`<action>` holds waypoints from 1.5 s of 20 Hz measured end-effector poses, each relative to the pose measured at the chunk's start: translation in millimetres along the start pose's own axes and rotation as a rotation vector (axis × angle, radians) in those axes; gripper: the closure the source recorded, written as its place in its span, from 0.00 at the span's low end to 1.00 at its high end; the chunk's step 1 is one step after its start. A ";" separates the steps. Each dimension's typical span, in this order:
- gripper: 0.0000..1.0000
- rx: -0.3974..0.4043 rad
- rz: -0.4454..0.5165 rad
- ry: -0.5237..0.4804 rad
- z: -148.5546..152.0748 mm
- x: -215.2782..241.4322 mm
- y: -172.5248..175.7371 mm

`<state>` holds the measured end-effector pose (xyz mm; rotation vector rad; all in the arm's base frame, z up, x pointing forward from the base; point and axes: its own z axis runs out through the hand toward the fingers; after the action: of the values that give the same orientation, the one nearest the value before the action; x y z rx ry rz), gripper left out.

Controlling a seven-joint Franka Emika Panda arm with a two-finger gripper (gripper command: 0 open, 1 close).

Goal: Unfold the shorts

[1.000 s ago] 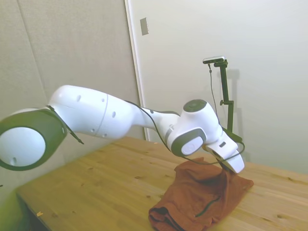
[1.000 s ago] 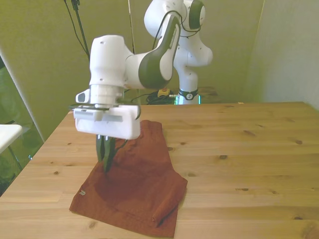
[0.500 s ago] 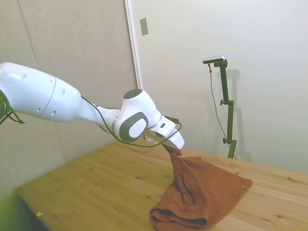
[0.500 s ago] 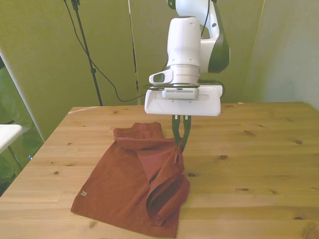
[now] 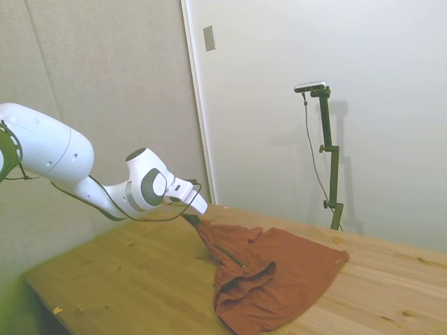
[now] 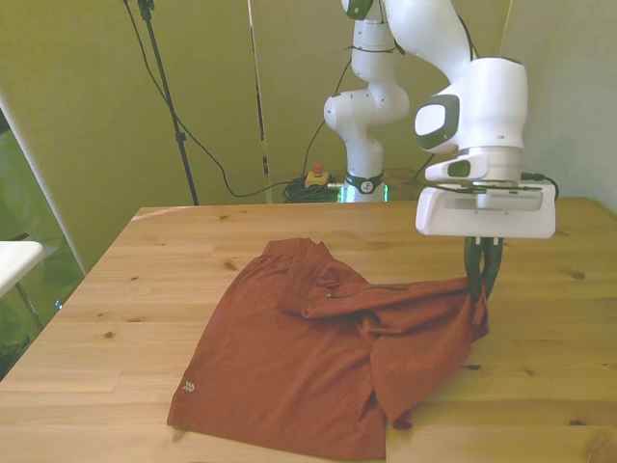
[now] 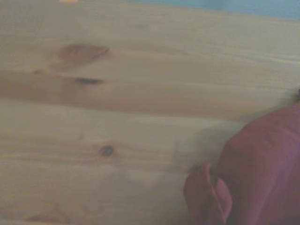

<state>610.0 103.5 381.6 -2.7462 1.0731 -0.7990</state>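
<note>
The claw point(image 6: 481, 286) is pinched tight on one corner of the rust-red shorts point(image 6: 318, 357), holding that corner a little above the wooden tabletop point(image 6: 174, 260). The rest of the shorts lies spread across the tabletop's middle, reaching almost to the bottom of the front view, with a rumpled fold running toward the held corner.

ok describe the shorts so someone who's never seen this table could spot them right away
On the wooden table, look for the only soft thing lying there: the shorts, a wide rust-red cloth spread toward the front view's left. One corner is pinched in the tool at the front view's right, and a small pale logo marks the opposite hem.
</note>
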 end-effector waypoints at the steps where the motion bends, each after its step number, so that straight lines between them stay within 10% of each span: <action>1: 1.00 -0.009 -0.013 -0.004 6.8 -8.9 -2.2; 3: 1.00 -0.021 -0.031 -0.015 16.8 -20.3 -4.3; 4: 0.00 -0.024 -0.035 -0.020 19.8 -23.4 -4.6; 21: 0.00 0.004 -0.013 -0.055 -42.3 13.1 -0.7; 30: 0.00 -0.064 -0.017 -0.120 -65.2 116.1 102.4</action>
<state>586.8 -42.2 461.8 -2.8186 1.0716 -0.6027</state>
